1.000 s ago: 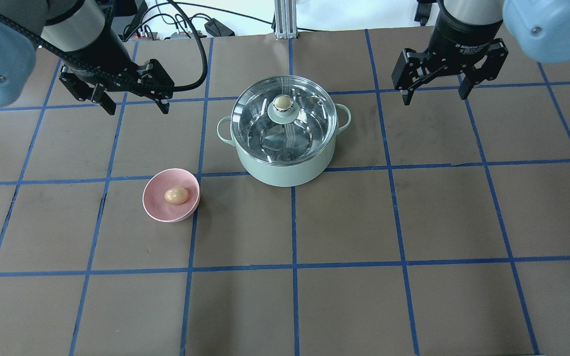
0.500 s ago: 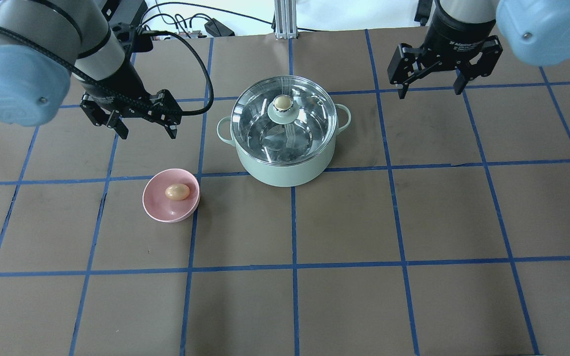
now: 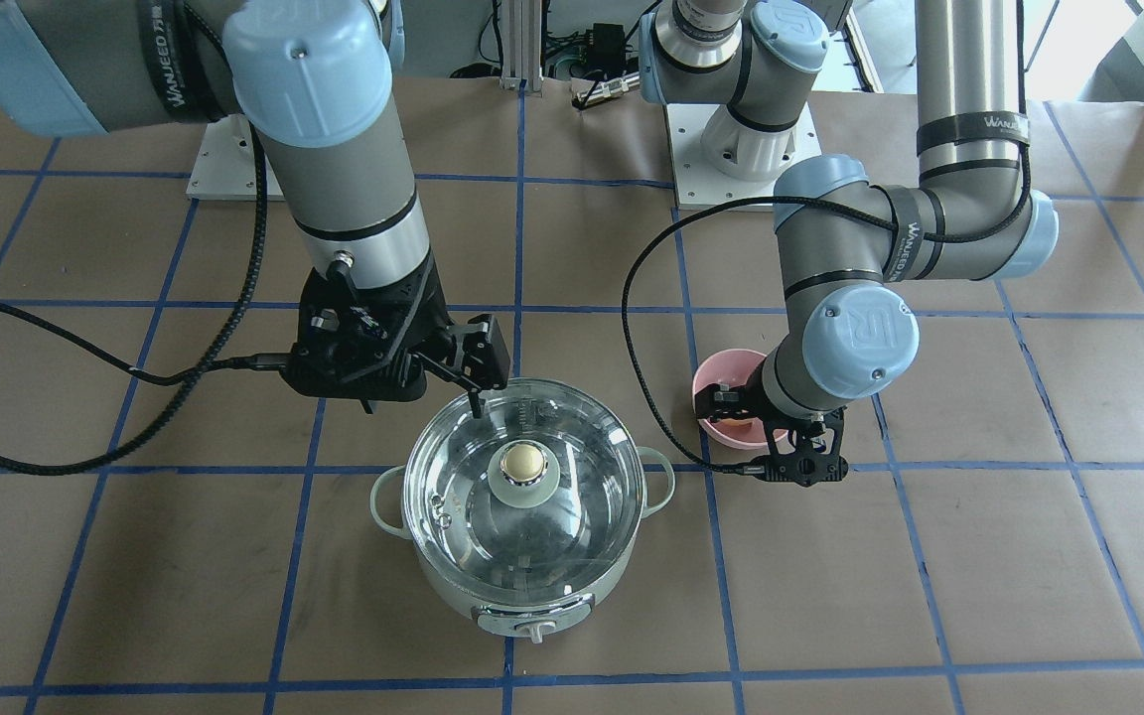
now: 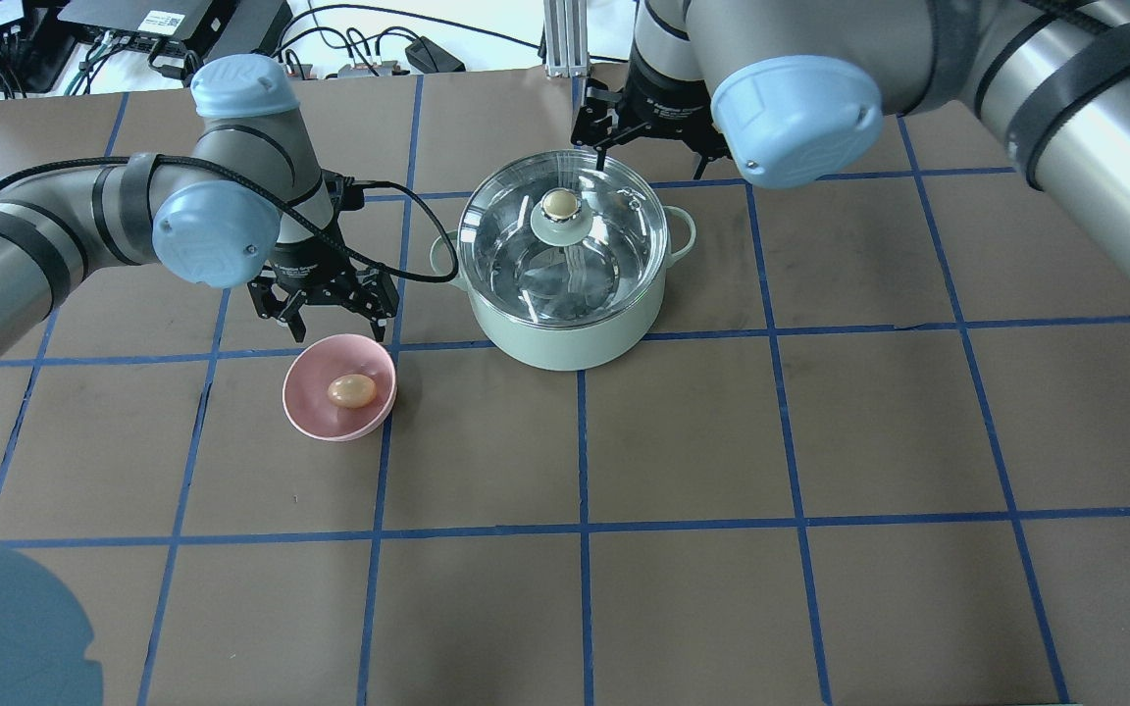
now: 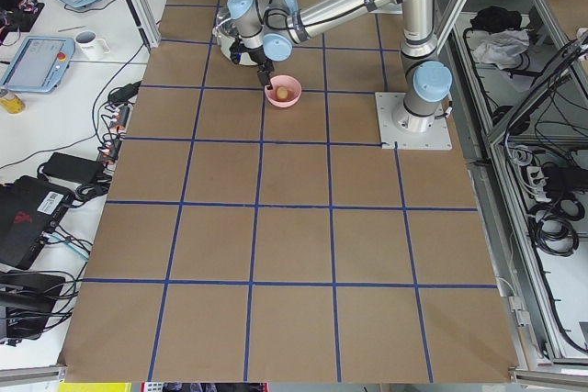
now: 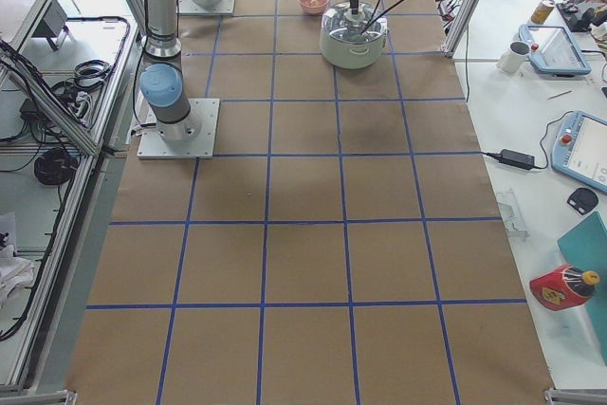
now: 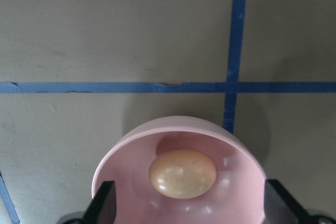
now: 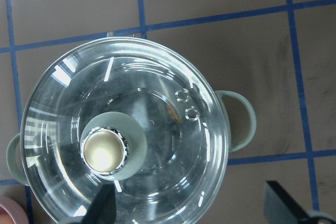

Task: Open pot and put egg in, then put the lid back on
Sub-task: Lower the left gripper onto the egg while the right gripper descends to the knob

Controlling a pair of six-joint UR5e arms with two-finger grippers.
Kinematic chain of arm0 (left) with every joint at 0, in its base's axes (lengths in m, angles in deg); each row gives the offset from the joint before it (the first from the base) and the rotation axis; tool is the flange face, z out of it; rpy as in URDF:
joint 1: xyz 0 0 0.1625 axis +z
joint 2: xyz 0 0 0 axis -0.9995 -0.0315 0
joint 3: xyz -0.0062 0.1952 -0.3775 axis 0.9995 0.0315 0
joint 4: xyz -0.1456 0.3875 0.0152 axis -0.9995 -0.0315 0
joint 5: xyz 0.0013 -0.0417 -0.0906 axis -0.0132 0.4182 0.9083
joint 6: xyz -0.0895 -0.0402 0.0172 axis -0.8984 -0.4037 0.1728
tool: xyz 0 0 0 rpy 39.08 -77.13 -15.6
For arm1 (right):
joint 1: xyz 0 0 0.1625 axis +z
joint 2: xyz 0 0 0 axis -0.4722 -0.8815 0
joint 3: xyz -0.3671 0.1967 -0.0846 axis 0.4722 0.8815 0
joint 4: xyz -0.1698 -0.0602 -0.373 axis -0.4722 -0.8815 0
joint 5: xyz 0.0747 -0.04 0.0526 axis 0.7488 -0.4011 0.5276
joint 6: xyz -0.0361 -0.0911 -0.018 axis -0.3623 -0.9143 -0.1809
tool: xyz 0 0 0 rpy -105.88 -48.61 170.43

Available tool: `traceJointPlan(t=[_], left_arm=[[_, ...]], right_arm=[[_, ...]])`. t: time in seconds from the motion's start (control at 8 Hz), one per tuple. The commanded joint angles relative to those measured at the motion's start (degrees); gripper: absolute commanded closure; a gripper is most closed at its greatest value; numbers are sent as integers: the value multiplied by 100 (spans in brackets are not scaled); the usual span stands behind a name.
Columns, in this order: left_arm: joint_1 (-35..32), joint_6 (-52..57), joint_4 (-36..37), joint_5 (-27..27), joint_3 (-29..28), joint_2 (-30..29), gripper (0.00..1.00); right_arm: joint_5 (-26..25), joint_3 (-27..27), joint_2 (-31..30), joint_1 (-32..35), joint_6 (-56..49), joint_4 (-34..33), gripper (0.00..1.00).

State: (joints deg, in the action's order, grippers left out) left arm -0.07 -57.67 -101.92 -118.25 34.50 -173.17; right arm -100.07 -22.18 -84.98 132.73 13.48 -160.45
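Note:
The mint-green pot (image 4: 565, 328) stands mid-table with the glass lid (image 4: 614, 245) on it and the beige knob (image 4: 559, 204) on top. The tan egg (image 4: 351, 390) lies in a pink bowl (image 4: 315, 417) to the pot's left. My left gripper (image 4: 334, 328) is open and empty just above the bowl's far rim; in the left wrist view the egg (image 7: 182, 173) lies between its fingertips (image 7: 105, 203). My right gripper (image 4: 648, 162) is open and empty over the pot's far rim; the right wrist view shows the lid (image 8: 157, 103) and knob (image 8: 104, 152) below it.
The table is brown paper with a blue tape grid (image 4: 585, 529). The left arm's black cable (image 4: 408, 211) hangs close to the pot's left handle (image 4: 442, 260). The pot's control knob (image 3: 532, 629) faces away from me. Cables and boxes lie beyond the far table edge.
My left gripper has moved down and toward me to just above the pink bowl. My right gripper has swung left from the far right square to the pot's far rim. Both stay open.

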Motion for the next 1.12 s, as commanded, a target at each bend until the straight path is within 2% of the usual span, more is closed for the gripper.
traceJointPlan(t=[0.0,0.12,0.75,1.0], left_arm=[[247,213,-27,50,292,-40,1],[248,214,16,95,476,-31,3],[257,188,95,218,540,-153,6],[257,188,113,236,540,-198,7]], right_arm=[[-73,270,598,495,415,-207,0],[-74,367,774,522,416,-268,0],[-12,430,1101,531,451,-408,1],[5,438,1162,531,434,-479,13]])
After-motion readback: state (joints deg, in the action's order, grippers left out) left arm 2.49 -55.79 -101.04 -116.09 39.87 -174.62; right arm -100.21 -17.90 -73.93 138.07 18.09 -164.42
